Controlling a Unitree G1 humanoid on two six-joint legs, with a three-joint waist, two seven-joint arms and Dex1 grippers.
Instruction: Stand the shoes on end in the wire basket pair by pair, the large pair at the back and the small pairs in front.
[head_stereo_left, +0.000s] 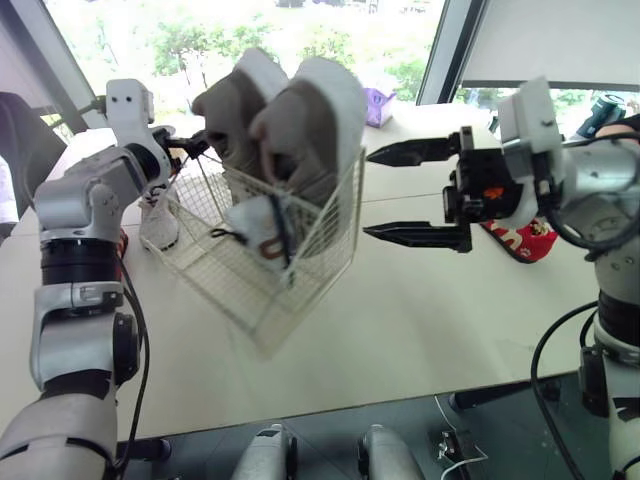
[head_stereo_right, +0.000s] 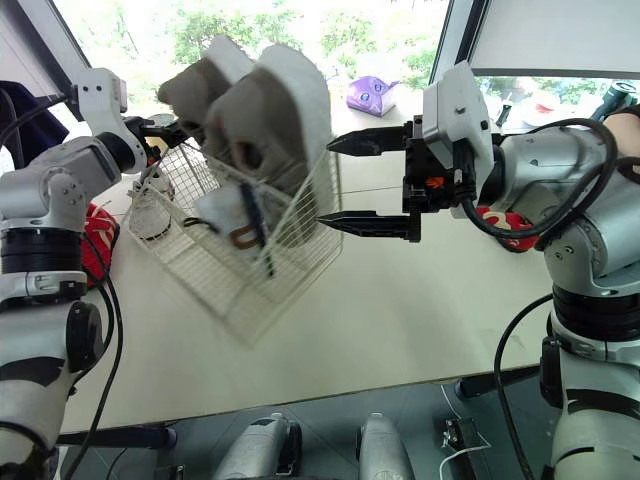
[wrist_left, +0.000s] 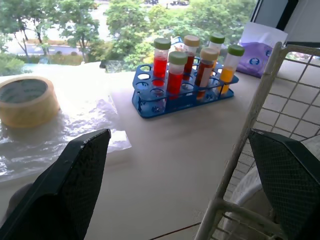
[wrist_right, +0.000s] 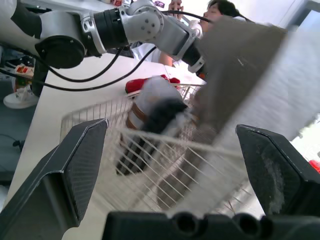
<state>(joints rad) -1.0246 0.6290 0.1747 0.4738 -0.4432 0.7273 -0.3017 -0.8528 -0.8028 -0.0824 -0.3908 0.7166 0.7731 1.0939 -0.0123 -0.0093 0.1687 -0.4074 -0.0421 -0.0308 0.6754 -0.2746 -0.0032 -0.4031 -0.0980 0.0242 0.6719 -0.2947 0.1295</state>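
On the pale bench (head_stereo_left: 420, 330) the wire basket (head_stereo_left: 300, 275) sits tilted, its near corner dipping toward the front edge and its open top leaning toward the robot's right; whether that corner touches the bench cannot be told; inside, toward the front, a small white shoe (head_stereo_left: 252, 228) with a brown lining stands on end with a dark strap hanging beside it; behind it the large grey pair (head_stereo_left: 300, 115) rises well above the rim, pale soles turned to the right; the right gripper (head_stereo_left: 368, 193) hovers just beside the basket's right wall, its jaws wide apart, one above the other, holding nothing; the left gripper (head_stereo_left: 197, 143) is at the basket's far left rim, its jaws apart with the rim wire between them, nearer one finger, not pressed from both sides; another small white shoe (head_stereo_left: 160, 222) stands on the bench just left of the basket; a red shoe (head_stereo_left: 525, 240) lies behind the right gripper; farther back are a tape roll (wrist_left: 27, 100), a blue rack of capped tubes (wrist_left: 182, 87) and a purple bag (head_stereo_left: 378, 105) by the window.
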